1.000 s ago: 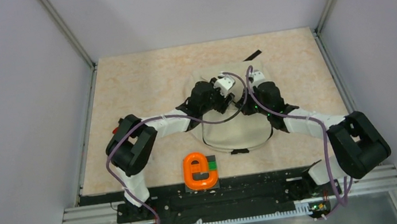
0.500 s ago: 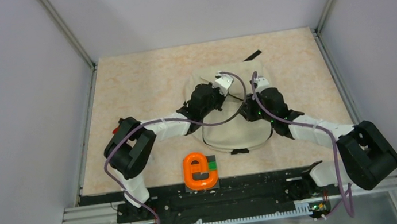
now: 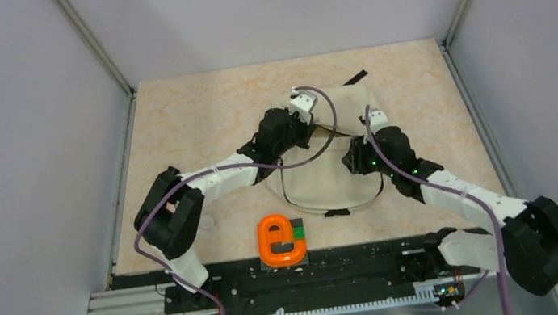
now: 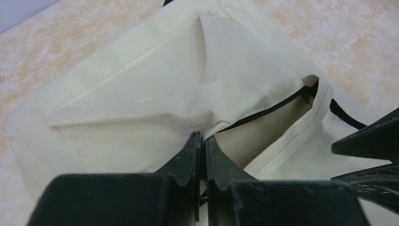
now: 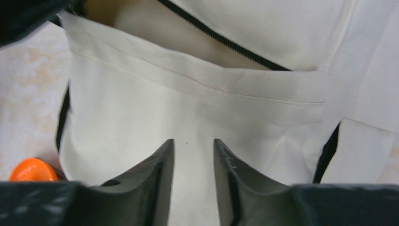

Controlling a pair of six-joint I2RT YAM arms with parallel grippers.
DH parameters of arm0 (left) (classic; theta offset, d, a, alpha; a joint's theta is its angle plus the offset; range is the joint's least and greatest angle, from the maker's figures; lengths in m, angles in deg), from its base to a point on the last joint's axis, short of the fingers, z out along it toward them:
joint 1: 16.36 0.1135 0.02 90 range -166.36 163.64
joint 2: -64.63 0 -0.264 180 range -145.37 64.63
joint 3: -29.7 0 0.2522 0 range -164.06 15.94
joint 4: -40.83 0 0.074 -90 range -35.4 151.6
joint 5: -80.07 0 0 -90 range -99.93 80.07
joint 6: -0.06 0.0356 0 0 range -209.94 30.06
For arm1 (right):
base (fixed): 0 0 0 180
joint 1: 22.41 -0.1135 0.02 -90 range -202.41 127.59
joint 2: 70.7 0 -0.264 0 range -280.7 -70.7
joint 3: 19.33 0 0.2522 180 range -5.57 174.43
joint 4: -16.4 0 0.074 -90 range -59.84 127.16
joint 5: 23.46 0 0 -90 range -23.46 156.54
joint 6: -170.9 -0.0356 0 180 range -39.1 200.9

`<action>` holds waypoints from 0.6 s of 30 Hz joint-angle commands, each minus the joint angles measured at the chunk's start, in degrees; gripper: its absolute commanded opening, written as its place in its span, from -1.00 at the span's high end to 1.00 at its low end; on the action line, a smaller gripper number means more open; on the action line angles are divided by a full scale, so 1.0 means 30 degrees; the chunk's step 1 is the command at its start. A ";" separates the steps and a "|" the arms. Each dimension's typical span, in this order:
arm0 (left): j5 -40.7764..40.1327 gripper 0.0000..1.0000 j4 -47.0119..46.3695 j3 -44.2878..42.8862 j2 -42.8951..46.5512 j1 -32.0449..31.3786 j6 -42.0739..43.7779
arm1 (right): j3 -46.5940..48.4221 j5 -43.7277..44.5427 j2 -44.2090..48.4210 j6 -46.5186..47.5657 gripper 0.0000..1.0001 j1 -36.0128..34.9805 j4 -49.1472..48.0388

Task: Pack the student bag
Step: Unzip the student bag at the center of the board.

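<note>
The student bag (image 3: 334, 184), a cream fabric backpack with black zipper trim, lies mid-table. My left gripper (image 3: 314, 123) sits over its far part. In the left wrist view this gripper (image 4: 203, 137) is shut on the cream edge of the bag (image 4: 164, 84) beside the open black zipper (image 4: 273, 109), and the flap is pulled up. My right gripper (image 3: 354, 157) hovers at the bag's right side. In the right wrist view it (image 5: 194, 141) stands open over the front panel (image 5: 188, 108) with nothing between its fingers. The zipper (image 5: 221, 40) gapes just beyond.
An orange ring-shaped object (image 3: 277, 241) rests on a dark item near the front edge, also seen as an orange object (image 5: 30, 170) at the lower left of the right wrist view. A black strap (image 3: 355, 77) pokes out behind the bag. Grey walls enclose the table.
My left gripper shut on the bag's edge and lifted it. My right gripper let go, opened and pulled back toward the near right.
</note>
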 commanded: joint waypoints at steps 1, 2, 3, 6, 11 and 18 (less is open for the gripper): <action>0.1808 1.00 0.0403 -0.1470 0.1172 0.0248 -0.1417 | 0.1194 0.0682 0.2631 0.1956 0.07 -0.0156 0.0796; 0.2009 1.00 0.0726 -0.1641 0.1160 0.0263 -0.1506 | 0.1459 0.1023 0.2853 0.2290 -0.04 -0.0153 0.0910; 0.2220 1.00 0.0979 -0.1783 0.1148 0.0262 -0.1594 | 0.1719 0.1164 0.2903 0.2610 -0.13 -0.0149 0.0839; 0.2435 1.00 0.1166 -0.1814 0.1287 0.0317 -0.1950 | 0.2574 0.1407 0.2231 0.3899 -0.25 -0.0149 0.0307; 0.2688 1.00 0.1458 -0.1871 0.1429 0.0411 -0.2103 | 0.3427 0.2344 -0.0218 0.6239 -0.29 -0.0149 -0.2164; 0.2735 1.00 0.1693 -0.1894 0.1518 0.0552 -0.2246 | 0.3970 0.1929 -0.3420 0.8869 -0.29 -0.0193 -0.4162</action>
